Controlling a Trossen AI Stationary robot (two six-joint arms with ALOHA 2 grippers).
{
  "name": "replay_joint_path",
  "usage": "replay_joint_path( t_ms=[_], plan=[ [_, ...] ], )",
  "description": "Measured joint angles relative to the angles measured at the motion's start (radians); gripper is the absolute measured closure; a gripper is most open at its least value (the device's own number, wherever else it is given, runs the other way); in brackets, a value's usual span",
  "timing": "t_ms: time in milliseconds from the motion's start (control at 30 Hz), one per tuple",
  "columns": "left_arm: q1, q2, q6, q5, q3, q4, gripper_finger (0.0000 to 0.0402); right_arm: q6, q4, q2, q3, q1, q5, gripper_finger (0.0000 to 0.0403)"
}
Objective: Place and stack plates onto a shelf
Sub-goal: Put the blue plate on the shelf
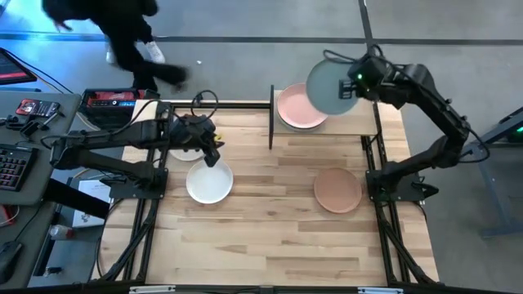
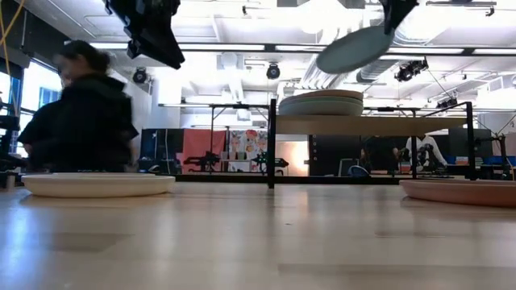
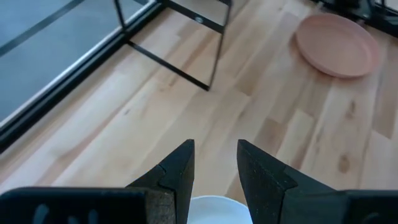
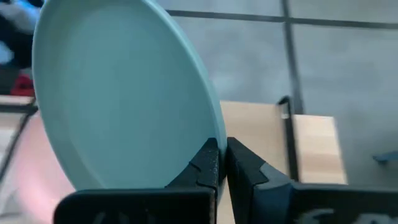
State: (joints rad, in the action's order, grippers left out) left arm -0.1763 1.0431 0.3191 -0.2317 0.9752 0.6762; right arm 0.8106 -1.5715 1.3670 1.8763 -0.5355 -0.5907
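Note:
My right gripper [image 1: 353, 84] is shut on a pale grey-green plate [image 1: 329, 86] and holds it in the air over the shelf [image 1: 369, 126]. In the low view this plate [image 2: 355, 48] tilts above the shelf board [image 2: 379, 126]. A salmon pink plate [image 1: 298, 108] tops a small stack [image 2: 321, 103] on the shelf. My left gripper [image 1: 215, 149] is open and hovers above the far rim of a white plate [image 1: 209, 183] that lies flat on the table. A second white plate [image 1: 180, 153] shows partly under the left arm. A pink plate [image 1: 337, 189] rests flat on the table. My right gripper pinches the pale plate's rim [image 4: 208, 134] between its two fingers [image 4: 208, 163], one on each face. The plate is lifted clear and tilted, and it stretches away from the fingers toward the table's left, over the stack on the shelf.
The shelf's black posts [image 1: 271, 114] stand at the far middle of the table. A person [image 2: 85, 121] moves behind the far left edge. Bare wood [image 1: 270, 237] fills the near half of the table. Tools and a keyboard [image 1: 12, 163] lie on a side desk to the left.

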Motion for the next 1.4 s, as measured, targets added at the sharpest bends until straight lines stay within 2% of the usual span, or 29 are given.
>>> replay_joint_path(
  t_ms=[300, 533, 667, 900, 1067, 1200, 1400],
  plan=[
    [-0.078, 0.000, 0.000, 0.000, 0.000, 0.000, 0.0291, -0.140, 0.000, 0.000, 0.000, -0.211, 0.030, 0.0403],
    [-0.125, 0.000, -0.001, 0.000, 0.000, -0.001, 0.0291, -0.191, 0.000, 0.000, 0.000, -0.284, 0.049, 0.0403],
    [-0.146, 0.000, -0.001, 0.001, 0.000, -0.001, 0.0291, -0.187, 0.002, -0.001, -0.024, -0.297, 0.053, 0.0403],
    [-0.168, 0.000, -0.016, 0.002, 0.000, -0.001, 0.0291, -0.106, -0.001, -0.033, -0.223, -0.296, 0.075, 0.0403],
    [-0.180, 0.000, -0.017, 0.004, 0.000, -0.001, 0.0291, -0.055, 0.001, -0.055, -0.309, -0.296, 0.088, 0.0403],
    [-0.185, 0.000, -0.043, 0.005, 0.000, -0.001, 0.0291, -0.048, 0.012, -0.082, -0.315, -0.296, 0.088, 0.0403],
    [-0.185, 0.000, -0.053, 0.005, 0.000, 0.000, 0.0291, 0.005, 0.003, -0.140, -0.250, -0.296, 0.040, 0.0403]
  ],
)
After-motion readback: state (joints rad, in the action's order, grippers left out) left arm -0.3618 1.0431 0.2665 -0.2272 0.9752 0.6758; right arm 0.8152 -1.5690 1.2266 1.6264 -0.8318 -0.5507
